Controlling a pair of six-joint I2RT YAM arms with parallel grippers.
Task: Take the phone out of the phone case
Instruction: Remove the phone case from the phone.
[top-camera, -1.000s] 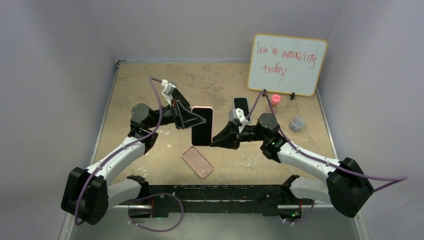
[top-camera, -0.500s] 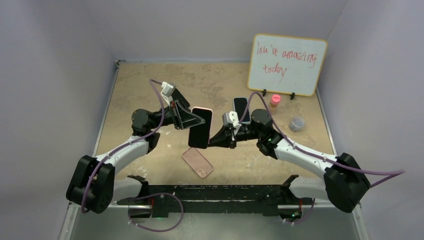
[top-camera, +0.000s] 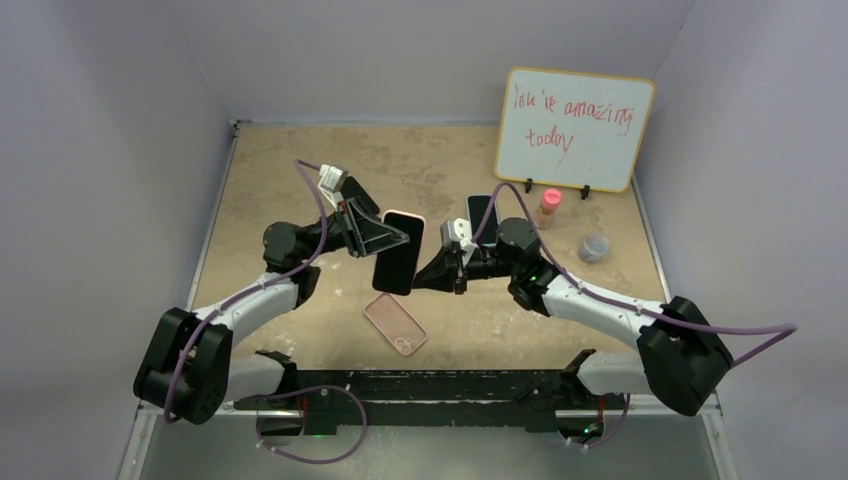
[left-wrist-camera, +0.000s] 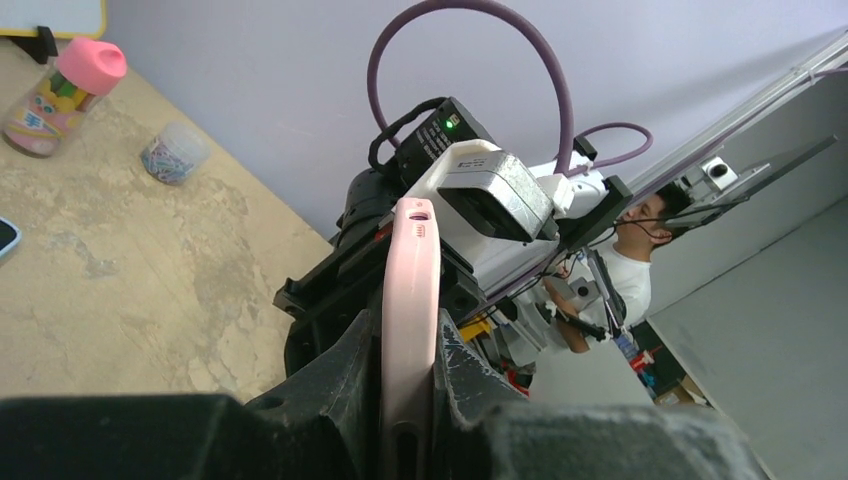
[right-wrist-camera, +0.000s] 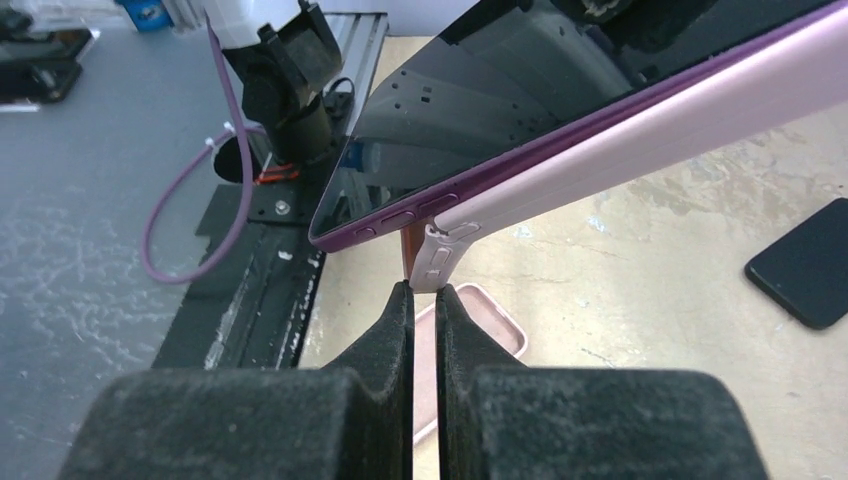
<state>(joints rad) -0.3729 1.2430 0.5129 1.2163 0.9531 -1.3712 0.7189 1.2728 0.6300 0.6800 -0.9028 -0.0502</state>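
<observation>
The right pincer (right-wrist-camera: 424, 300) was pressed together, and the peeled-back corner of the pink phone case (right-wrist-camera: 640, 120) hung right at its tips. Whether the tips truly nipped that flap could not be told. Just above the tips, the phone (right-wrist-camera: 500, 110) showed its purple edge and side buttons, sprung free of the case at that corner while the rest sat in it. Directly beyond the tips, below the raised phone, a second pink case (right-wrist-camera: 490, 325) lay flat on the table (right-wrist-camera: 650, 260). Farther off to their right, a dark phone (right-wrist-camera: 805, 265) lay flat too. Facing the right pincer, the left pincer (left-wrist-camera: 408, 370) was clamped on the opposite side of the phone case, holding it on edge in the air. Far beyond the left pincer, a pink-capped bottle (left-wrist-camera: 60, 95) stood on the table, with a small clear tub (left-wrist-camera: 172, 152) beside it.
</observation>
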